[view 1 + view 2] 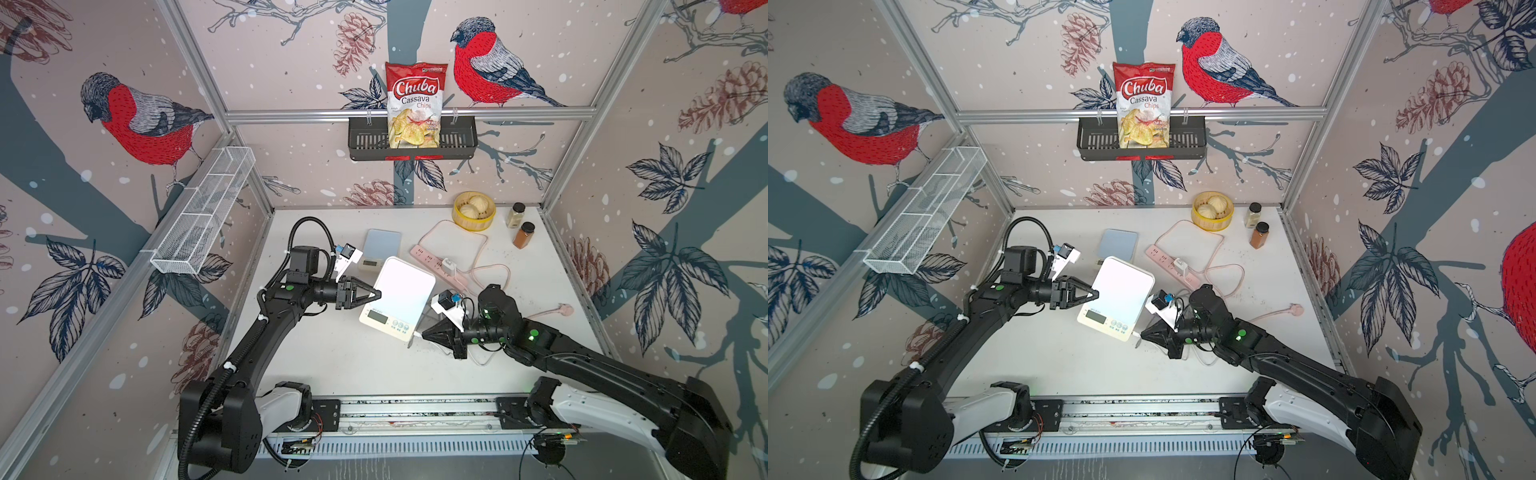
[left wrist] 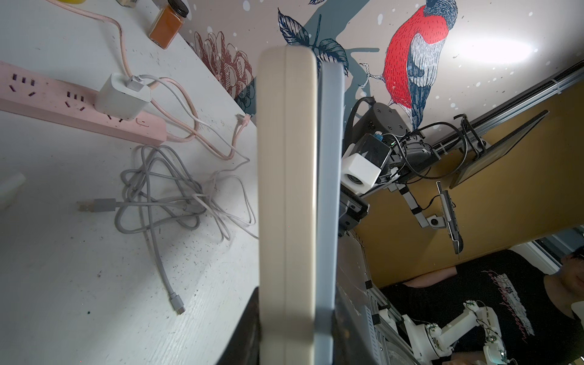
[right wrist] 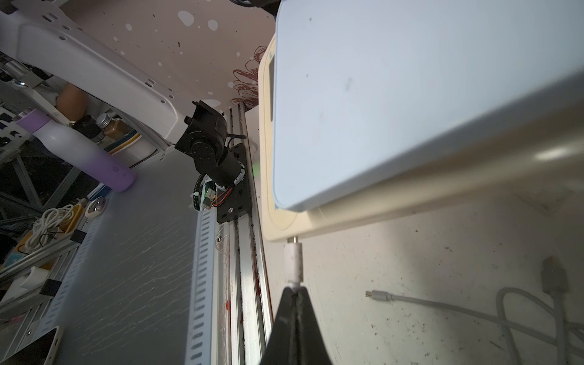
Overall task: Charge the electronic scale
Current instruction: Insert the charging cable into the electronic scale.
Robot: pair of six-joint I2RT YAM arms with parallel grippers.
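The electronic scale [image 1: 405, 286] [image 1: 1123, 291] has a cream base and a pale top plate, and it is lifted and tilted above the table. My left gripper [image 1: 376, 296] [image 1: 1096, 296] [image 2: 294, 319] is shut on its left edge, one finger on each face. In the left wrist view the scale [image 2: 290, 189] shows edge-on. My right gripper [image 1: 424, 333] [image 1: 1143, 333] [image 3: 295, 289] is shut on the white charging plug [image 3: 293, 259]. The plug's metal tip meets the side of the scale [image 3: 379, 110] near its front corner. I cannot tell how deep it sits.
The white cable runs to a charger [image 1: 449, 266] [image 2: 123, 96] in the pink power strip [image 1: 428, 258] [image 2: 63, 107]. A tangled grey cable [image 2: 158, 196] lies below the scale. A second scale [image 1: 380, 245], a bun steamer [image 1: 473, 210] and two spice jars [image 1: 524, 235] stand behind.
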